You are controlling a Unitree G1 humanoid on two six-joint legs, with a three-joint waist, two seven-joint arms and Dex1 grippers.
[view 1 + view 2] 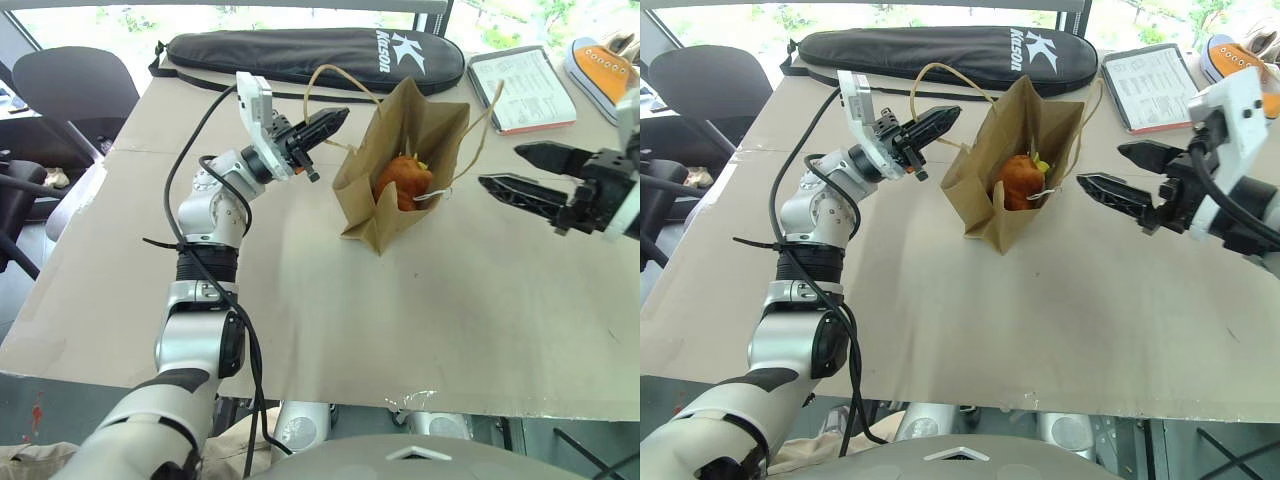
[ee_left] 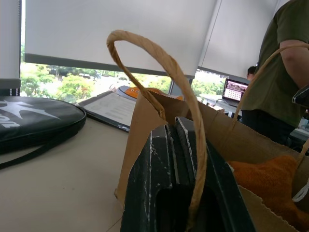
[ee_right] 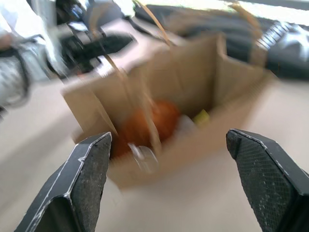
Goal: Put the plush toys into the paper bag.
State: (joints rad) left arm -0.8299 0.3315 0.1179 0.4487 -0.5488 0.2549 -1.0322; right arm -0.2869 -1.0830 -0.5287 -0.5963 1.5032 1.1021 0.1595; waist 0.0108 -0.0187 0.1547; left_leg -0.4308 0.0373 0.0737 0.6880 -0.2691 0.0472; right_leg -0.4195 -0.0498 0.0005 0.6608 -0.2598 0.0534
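The brown paper bag (image 1: 395, 130) sits tilted on the table with its mouth open toward me. Inside lies the orange-brown plush toy (image 1: 403, 180). Beside it is the white plush toy (image 3: 186, 123), whose yellow tuft (image 1: 421, 163) and thin cord show at the bag's mouth. My left gripper (image 1: 340, 118) is at the bag's left upper edge, shut on nothing, with one twine handle (image 2: 159, 53) looping over the outside of its fingers. My right gripper (image 1: 500, 166) hovers to the right of the bag, open and holding nothing, and points at the bag's mouth.
A long black racket case (image 1: 320, 55) lies along the table's far edge. A clipboard with papers (image 1: 522, 88) and an orange-and-white sneaker (image 1: 600, 70) are at the far right. A black chair (image 1: 75, 85) stands at the far left. A person (image 2: 285, 63) stands beyond the table.
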